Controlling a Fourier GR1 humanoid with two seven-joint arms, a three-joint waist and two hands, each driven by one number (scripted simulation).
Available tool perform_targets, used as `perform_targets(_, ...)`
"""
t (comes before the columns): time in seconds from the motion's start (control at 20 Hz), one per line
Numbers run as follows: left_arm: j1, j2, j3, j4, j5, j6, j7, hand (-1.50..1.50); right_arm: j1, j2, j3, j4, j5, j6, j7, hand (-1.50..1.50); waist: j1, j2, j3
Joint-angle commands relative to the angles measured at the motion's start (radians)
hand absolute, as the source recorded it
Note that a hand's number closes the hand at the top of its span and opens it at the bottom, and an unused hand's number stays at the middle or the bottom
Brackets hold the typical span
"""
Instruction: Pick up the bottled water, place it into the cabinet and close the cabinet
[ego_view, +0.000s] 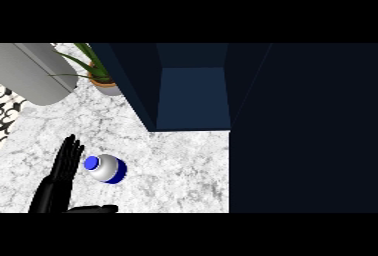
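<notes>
The water bottle (107, 168), white-grey with a blue cap and blue base, is seen from above on the marble counter (170, 165). My left hand (60, 176) is just left of it, fingers straight and pointing away from me, thumb stretched out below the bottle. I cannot tell whether the hand touches the bottle. The dark blue cabinet (193, 95) stands open farther back and to the right, showing its inner floor. Its door (303, 130) is swung out and fills the right side of the view. My right hand does not show.
A potted plant (100, 75) stands at the back, left of the cabinet. A grey rounded object (37, 70) lies at the back left. The counter's left edge borders a patterned floor (6, 112).
</notes>
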Motion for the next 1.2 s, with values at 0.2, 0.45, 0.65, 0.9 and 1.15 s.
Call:
perform_targets(0.2,-0.122,0.007,0.075,0.324,-0.017,0.027,-0.205,-1.50,0.082,-0.023,-0.014,-0.155,-0.038,0.008,0.030,-1.50,0.004,0.002,0.000)
perform_targets(0.45,-0.194,0.021,0.109,0.563,-0.022,0.015,-0.350,-1.50,0.112,-0.018,0.006,-0.172,-0.029,0.020,0.021,-1.50,0.003,0.003,-0.001)
perform_targets(0.65,-0.248,0.042,0.107,0.663,0.032,-0.109,-0.363,-1.50,0.169,-0.020,-0.008,-0.146,-0.028,0.052,-0.041,-1.50,-0.003,0.001,-0.001)
perform_targets(0.9,-0.315,0.055,0.121,0.874,0.014,-0.148,-0.490,-1.50,0.246,-0.045,-0.015,-0.178,-0.039,0.089,-0.076,-1.50,-0.013,0.001,-0.001)
perform_targets(1.15,-0.425,0.024,0.143,1.024,0.025,-0.147,-0.584,-1.50,0.174,-0.051,-0.077,-0.120,-0.079,0.083,-0.080,-1.50,-0.002,0.005,-0.001)
